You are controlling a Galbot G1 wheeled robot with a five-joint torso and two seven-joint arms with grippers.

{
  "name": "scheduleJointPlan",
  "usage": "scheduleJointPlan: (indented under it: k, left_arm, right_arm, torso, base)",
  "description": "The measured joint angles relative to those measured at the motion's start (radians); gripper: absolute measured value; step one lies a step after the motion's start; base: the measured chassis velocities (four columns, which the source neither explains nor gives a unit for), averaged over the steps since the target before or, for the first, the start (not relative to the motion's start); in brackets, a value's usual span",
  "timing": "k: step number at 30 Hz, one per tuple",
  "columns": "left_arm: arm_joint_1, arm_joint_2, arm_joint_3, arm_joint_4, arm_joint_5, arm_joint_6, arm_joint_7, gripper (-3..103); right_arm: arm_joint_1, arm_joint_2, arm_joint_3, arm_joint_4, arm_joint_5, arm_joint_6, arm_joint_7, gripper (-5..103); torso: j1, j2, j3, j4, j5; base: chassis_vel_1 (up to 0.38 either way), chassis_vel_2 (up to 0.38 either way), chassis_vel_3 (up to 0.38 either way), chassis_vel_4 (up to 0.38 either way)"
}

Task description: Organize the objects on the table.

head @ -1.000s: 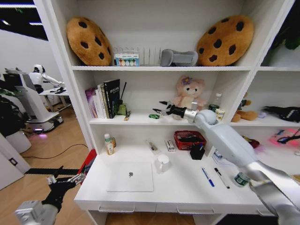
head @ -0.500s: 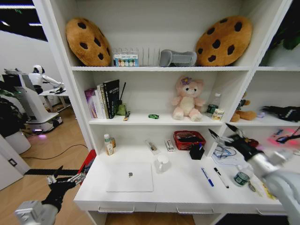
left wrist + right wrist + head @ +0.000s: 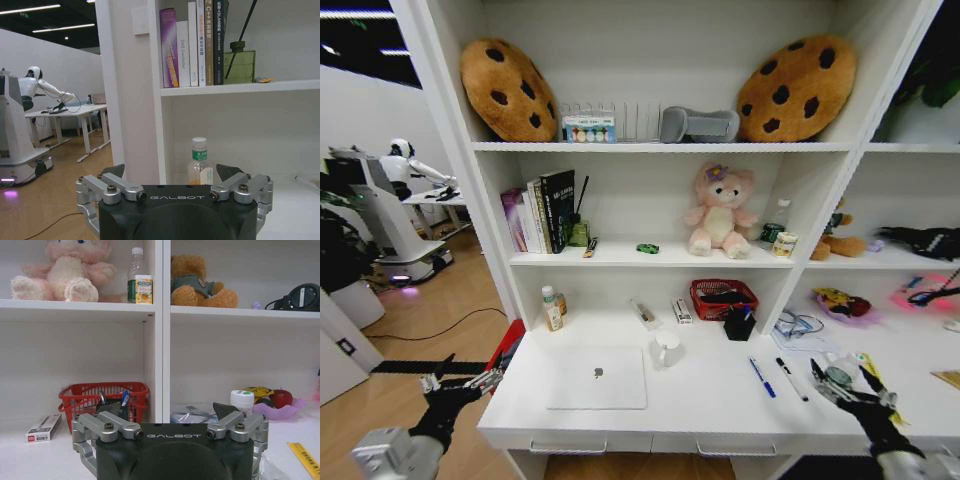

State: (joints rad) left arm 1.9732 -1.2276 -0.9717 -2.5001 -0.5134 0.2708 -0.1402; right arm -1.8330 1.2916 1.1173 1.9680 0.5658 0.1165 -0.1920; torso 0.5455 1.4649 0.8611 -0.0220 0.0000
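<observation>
The silver laptop point(image 3: 598, 377) lay shut on the desk point(image 3: 700, 410), toward its front left corner, with a white mug point(image 3: 667, 348) just behind its right rear corner. The blue pen point(image 3: 763, 378) and the black pen point(image 3: 793, 380) lay side by side, apart from each other, right of the desk's centre. A small clear bottle with a green label point(image 3: 836, 377) stood near the front edge further right, just behind the right gripper point(image 3: 848, 385). That gripper was low at the front right of the desk, its two fingers spread wide and holding nothing; in the right wrist view the right gripper point(image 3: 170, 429) pointed toward the back of the desk, with the bottle's white cap point(image 3: 242, 399) beyond one fingertip and a red basket point(image 3: 104, 400) further back. The left gripper point(image 3: 460, 385) hung off the desk's left front corner, above the floor, its fingers likewise wide apart and empty; in the left wrist view the left gripper point(image 3: 174, 191) faced a drink bottle point(image 3: 199, 162) standing at the desk's back left corner. The tiny green toy car point(image 3: 648, 248) sat on the shelf above the desk, near that shelf's front edge, left of a pink plush toy point(image 3: 720, 211).
</observation>
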Motion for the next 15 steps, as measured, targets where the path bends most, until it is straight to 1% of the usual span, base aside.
scheduleJointPlan:
  k: [4, 5, 12, 15]
  left_arm:
    - [0.0, 0.0, 0.0, 0.0, 0.0, 0.0, 0.0, 100]
    - [0.0, 0.0, 0.0, 0.0, 0.0, 0.0, 0.0, 100]
    - [0.0, 0.0, 0.0, 0.0, 0.0, 0.0, 0.0, 100]
    - [0.0, 0.0, 0.0, 0.0, 0.0, 0.0, 0.0, 100]
  right_arm:
    - [0.006, -0.008, -0.017, 0.0, 0.001, -0.017, -0.029, 100]
    - [0.01, -0.011, -0.026, 0.0, -0.004, -0.022, -0.036, 100]
    - [0.042, -0.023, -0.062, -0.012, -0.026, -0.033, -0.043, 100]
    - [0.057, -0.03, -0.078, -0.026, -0.032, -0.036, -0.042, 100]
  torso:
    - [0.0, 0.0, 0.0, 0.0, -0.0001]
    - [0.0, 0.0, 0.0, -0.0003, -0.0001]
    - [0.0, 0.0, 0.0, -0.0001, 0.0]
    - [0.0, 0.0, 0.0, -0.0001, -0.0003]
  base:
    - [0.0, 0.0, 0.0, 0.0]
    - [0.0, 0.0, 0.0, 0.0]
    - [-0.009, -0.004, 0.005, 0.008]
    - [-0.075, -0.091, 0.101, 0.063]
